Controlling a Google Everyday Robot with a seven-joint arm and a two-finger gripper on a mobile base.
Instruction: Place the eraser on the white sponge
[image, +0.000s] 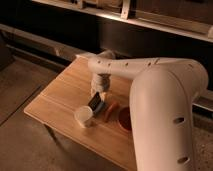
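Gripper (101, 94) above tilted eraser (95, 101), beside white sponge (103, 106); hold indeterminable. Likely light, rigid; best pinched across long sides.

My end effector (100, 95) is right at the tilted eraser (95, 102), but its tip blurs into the block, so I cannot tell whether it grips it. Just below it, the white sponge (102, 108) shows only as a pale sliver. My forearm hides part of the red bowl (123, 119) and the desk (55, 100) beyond it.
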